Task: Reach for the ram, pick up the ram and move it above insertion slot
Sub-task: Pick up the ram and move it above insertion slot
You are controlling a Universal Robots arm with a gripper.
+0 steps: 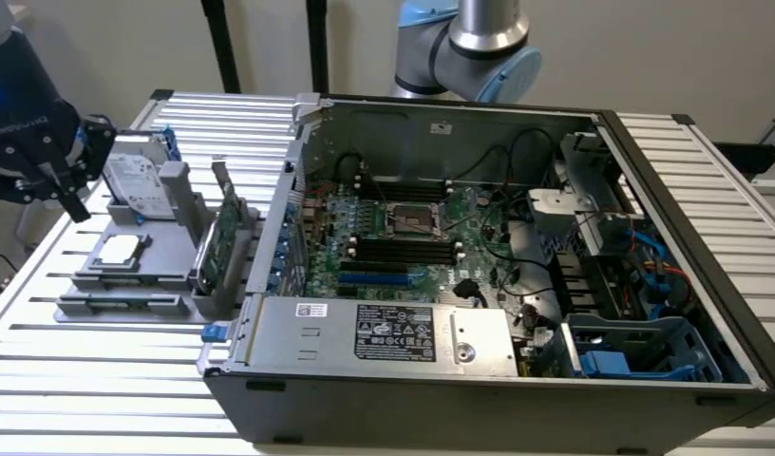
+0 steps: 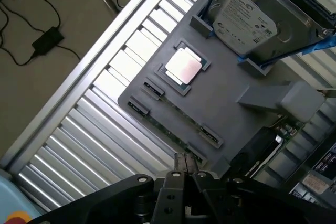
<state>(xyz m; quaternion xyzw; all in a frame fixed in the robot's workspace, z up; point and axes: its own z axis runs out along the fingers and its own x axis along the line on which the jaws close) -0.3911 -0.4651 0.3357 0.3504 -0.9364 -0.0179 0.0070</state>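
The ram (image 2: 169,125) is a thin green stick standing on edge in a clipped holder along the rim of the grey fixture tray (image 2: 220,103). In the exterior view the ram (image 1: 122,304) lies at the tray's front edge, at the exterior view's left. My dark gripper (image 1: 68,198) hangs above the tray's front part, apart from the ram. In the wrist view my gripper (image 2: 185,174) looks down just past the ram's end, its fingers together with nothing between them. The black memory slots (image 1: 401,249) sit on the motherboard inside the open computer case.
On the tray stand a silver hard drive (image 2: 252,17), a square processor chip (image 2: 184,66) and an upright green expansion card (image 1: 223,242). The open case (image 1: 489,370) takes up the middle of the ribbed metal table (image 1: 96,380). Cables lie on the floor (image 2: 42,40).
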